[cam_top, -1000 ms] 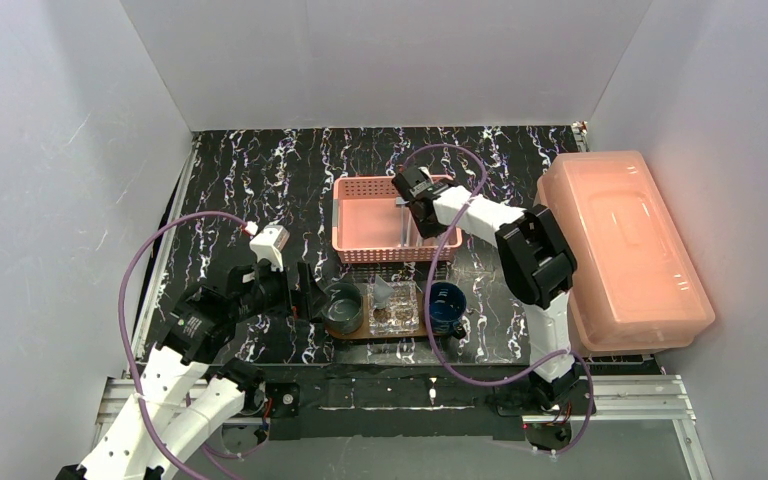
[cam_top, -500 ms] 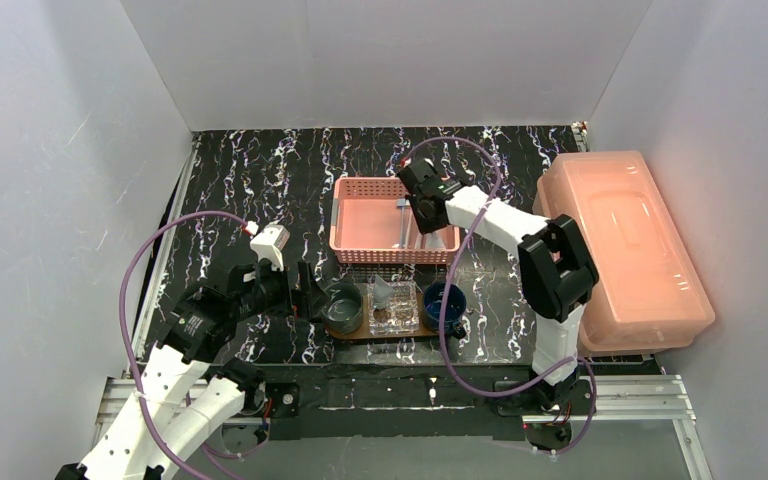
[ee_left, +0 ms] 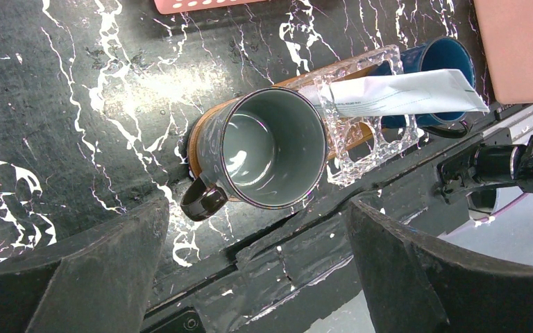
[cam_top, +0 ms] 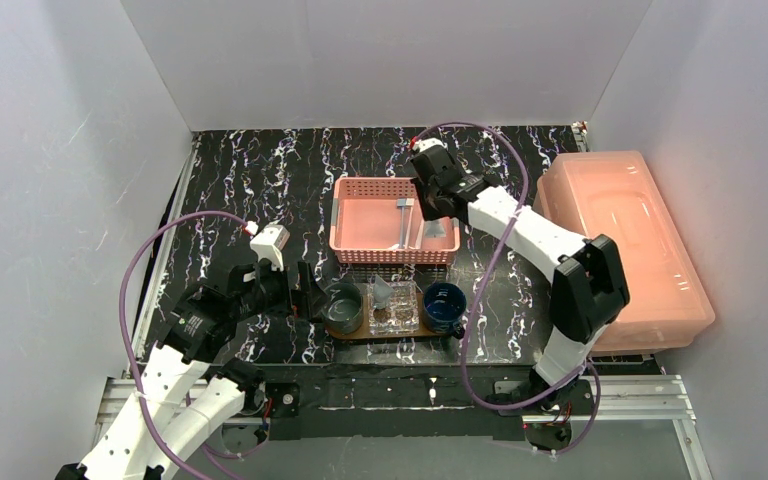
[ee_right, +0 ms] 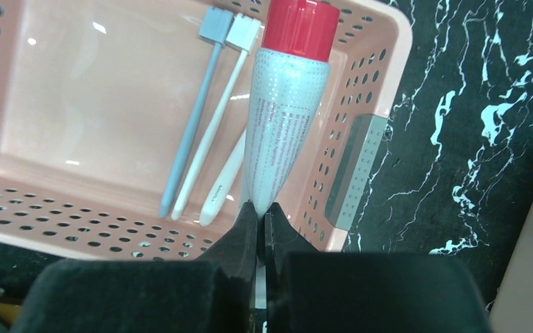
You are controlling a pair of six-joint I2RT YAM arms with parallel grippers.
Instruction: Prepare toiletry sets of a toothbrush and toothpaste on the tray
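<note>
listing by size, we noted: pink lidded box (cam_top: 625,250), at the table's right edge. pink basket (cam_top: 390,256), mid-table. tray (cam_top: 400,333), just in front of the basket, bore a grey mug (ee_left: 274,149), a clear holder (ee_left: 361,139) and a blue mug (ee_left: 437,59). left gripper (ee_left: 255,208) hung over the grey mug, jaws wide apart, empty. right gripper (ee_right: 258,211) pinched the flat end of a red-capped toothpaste tube (ee_right: 284,118) above the basket. three toothbrushes (ee_right: 193,118) lay inside the basket.
</note>
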